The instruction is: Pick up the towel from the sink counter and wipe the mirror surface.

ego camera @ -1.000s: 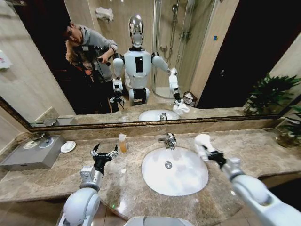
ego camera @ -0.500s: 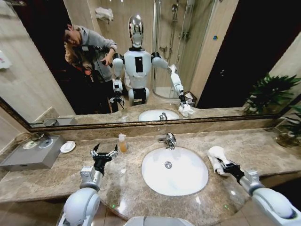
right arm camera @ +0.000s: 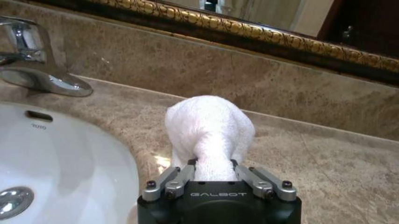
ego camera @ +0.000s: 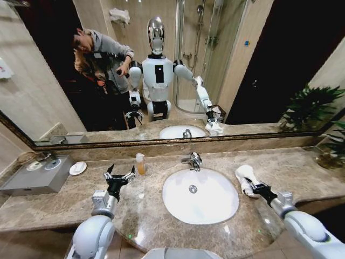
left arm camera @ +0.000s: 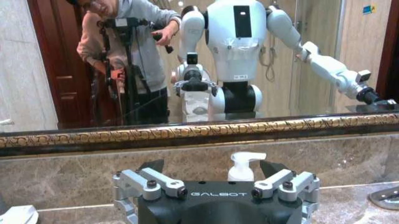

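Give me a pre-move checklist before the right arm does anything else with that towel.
1. Grip: right gripper fingers closed on the small thick white terry towel. Ok.
2. Towel lifted off the beige-brown mottled marble sink counter: cannot tell.
3. Towel away from the chrome tap and white oval basin: beside the basin, apart from the tap. Ok.
4. Towel at the wide bronze-framed wall mirror: well short of the glass. Not ok.
5. Left gripper: open, across the basin from the towel. Ok.
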